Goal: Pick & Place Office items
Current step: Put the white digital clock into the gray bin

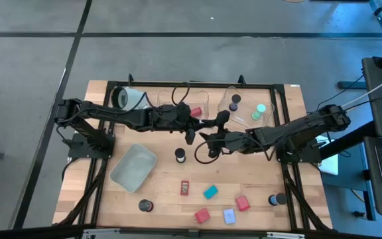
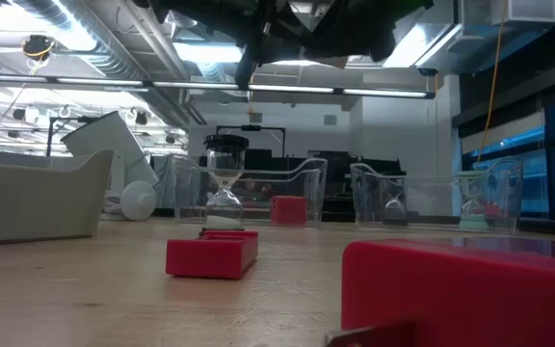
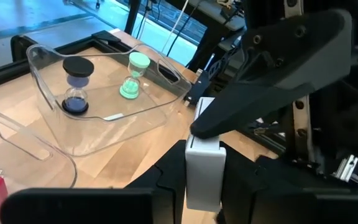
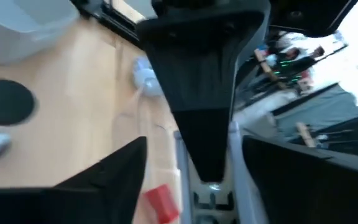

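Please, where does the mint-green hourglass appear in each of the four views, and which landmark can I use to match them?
High view: the mint-green hourglass is at the upper right, inside the clear tray.
Low view: far right, behind the tray's wall.
Left wrist view: standing in the same tray.
Right wrist view: not in it.
Shared landmark: the dark-capped hourglass beside it in that tray.

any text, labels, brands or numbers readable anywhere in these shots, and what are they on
None can be read in any view.
The small red card on the table shows pale marks on its face, too small to read.
The white block held by the left gripper shows a plain face, with no print visible.
The hourglass timers in the clear tray carry no visible labels.
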You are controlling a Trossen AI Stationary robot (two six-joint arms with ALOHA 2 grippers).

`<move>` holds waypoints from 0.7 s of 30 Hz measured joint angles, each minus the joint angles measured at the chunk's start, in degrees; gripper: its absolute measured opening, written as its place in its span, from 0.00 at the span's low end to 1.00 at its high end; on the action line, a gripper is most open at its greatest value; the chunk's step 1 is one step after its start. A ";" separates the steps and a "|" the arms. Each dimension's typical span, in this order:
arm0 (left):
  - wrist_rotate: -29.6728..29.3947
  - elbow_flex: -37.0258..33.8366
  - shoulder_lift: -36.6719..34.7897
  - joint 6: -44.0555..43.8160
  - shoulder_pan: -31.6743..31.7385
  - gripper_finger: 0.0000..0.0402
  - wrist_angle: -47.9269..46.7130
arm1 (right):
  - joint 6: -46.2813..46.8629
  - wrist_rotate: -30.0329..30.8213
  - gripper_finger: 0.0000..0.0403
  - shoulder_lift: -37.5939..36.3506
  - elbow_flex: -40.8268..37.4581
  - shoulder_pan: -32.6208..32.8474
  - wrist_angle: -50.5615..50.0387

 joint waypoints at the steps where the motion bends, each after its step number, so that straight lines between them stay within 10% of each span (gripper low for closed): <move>1: 0.23 0.00 0.00 0.20 0.05 0.17 -0.03 | 1.84 -1.10 0.71 -0.67 0.57 0.00 -2.81; 10: 6.73 0.06 -0.08 0.37 2.36 0.17 -2.83 | 33.25 -14.92 0.86 -4.63 14.13 0.02 -45.80; 21: 36.78 0.04 -7.26 -10.53 -1.27 0.17 -21.96 | 49.44 -22.81 0.80 -5.25 17.15 1.51 -63.73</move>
